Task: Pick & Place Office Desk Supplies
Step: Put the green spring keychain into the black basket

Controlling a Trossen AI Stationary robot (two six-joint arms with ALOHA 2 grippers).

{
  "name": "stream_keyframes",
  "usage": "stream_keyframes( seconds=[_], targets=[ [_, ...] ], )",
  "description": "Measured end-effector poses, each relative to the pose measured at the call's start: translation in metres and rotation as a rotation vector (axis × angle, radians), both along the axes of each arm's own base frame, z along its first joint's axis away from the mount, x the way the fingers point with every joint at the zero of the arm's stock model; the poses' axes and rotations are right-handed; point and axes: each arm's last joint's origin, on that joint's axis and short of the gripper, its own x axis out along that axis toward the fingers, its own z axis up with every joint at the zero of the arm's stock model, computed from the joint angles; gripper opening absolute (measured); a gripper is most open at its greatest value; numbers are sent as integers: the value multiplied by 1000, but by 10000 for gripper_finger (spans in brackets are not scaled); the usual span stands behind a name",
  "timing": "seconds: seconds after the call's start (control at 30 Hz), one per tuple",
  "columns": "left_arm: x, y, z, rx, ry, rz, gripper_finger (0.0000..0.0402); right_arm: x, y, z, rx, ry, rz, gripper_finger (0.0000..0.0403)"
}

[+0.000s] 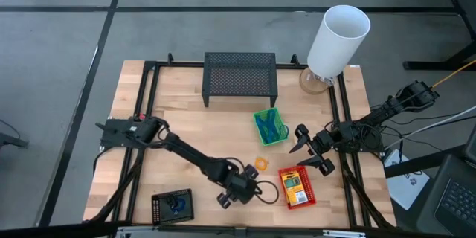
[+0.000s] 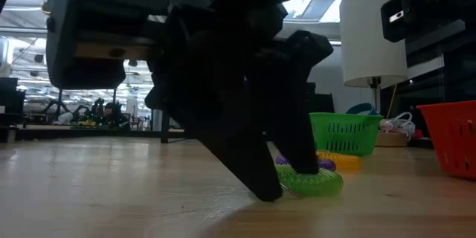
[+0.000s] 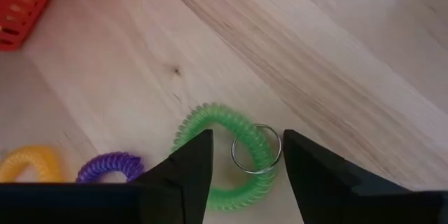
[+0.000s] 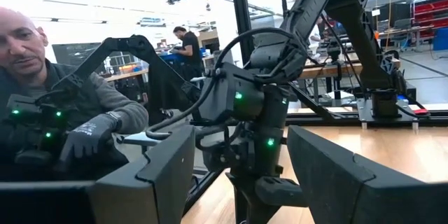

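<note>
The left hand (image 3: 241, 175) is down at the worktop (image 3: 336, 56), its fingers spread either side of the green coil ring (image 3: 222, 155), whose metal key ring (image 3: 255, 148) lies between the tips. Nothing is pinched. A purple coil (image 3: 110, 166) and a yellow coil (image 3: 29, 164) lie just beside it. The red basket (image 1: 297, 186), holding a yellow-and-green pack, sits near, and the green basket (image 1: 269, 126) farther back. The black basket (image 1: 172, 205) is at the front left. The right hand (image 1: 311, 151) hangs spread near the red basket.
</note>
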Motion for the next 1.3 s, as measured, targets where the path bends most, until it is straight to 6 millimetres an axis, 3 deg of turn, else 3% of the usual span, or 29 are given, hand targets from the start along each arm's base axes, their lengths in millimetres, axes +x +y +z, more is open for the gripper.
stream_keyframes(
  seconds=[0.13,0.33,0.5,0.63,0.73,0.8,1.07,1.17,1.3],
  targets=[
    [-1,5,-1,-32,47,-13,130,0,0,0,0,0,0,229],
    [-16,7,-7,-22,223,-8,21,0,0,0,1,0,0,229],
    [-30,8,-2,9,326,2,12,0,0,0,16,8,3,229],
    [-50,2,22,31,365,-30,8,0,0,0,15,9,3,229],
    [-69,-3,61,16,333,-46,5,0,0,0,14,13,3,229],
    [-89,-5,91,4,335,-42,6,0,0,0,14,13,3,229],
    [-176,-13,179,-122,294,30,4,0,0,0,14,13,3,229],
    [-205,-21,188,-173,304,69,5,0,0,0,14,13,3,229],
    [-235,-35,183,-186,321,141,4,0,0,0,14,13,1,229]
  ],
)
